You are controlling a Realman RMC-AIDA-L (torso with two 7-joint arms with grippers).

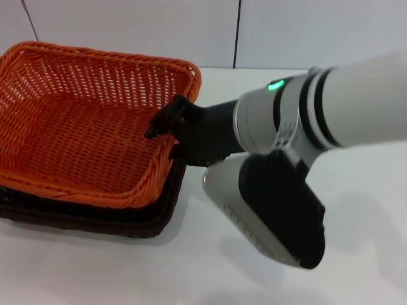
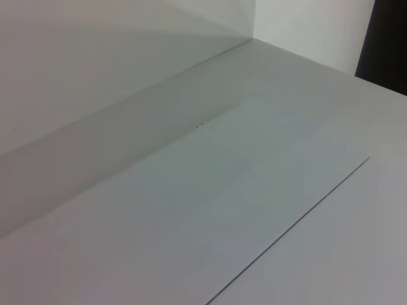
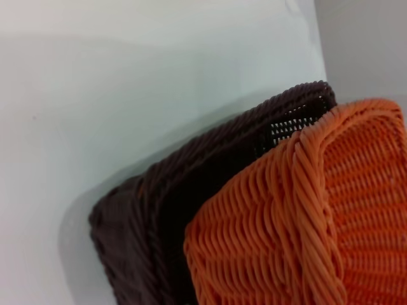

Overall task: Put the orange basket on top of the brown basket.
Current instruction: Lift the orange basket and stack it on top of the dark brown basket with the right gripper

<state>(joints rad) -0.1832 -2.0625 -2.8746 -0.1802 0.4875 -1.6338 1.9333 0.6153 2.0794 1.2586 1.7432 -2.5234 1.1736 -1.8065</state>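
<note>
Sitting nested in the brown basket (image 1: 95, 222): the orange basket (image 1: 82, 127).

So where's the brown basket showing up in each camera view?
Head view: the brown basket peeks out under the orange basket, lower left.
Left wrist view: not in it.
Right wrist view: lower centre, beside the orange weave.
Shared landmark: the orange basket's braided rim, near the right gripper.

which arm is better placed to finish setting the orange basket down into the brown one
The right. Its gripper is at the orange basket, at the rim on its right side, and that basket sits in the brown basket. The left arm shows in no view; its wrist camera sees only bare wall panels and a dark gap.
</note>
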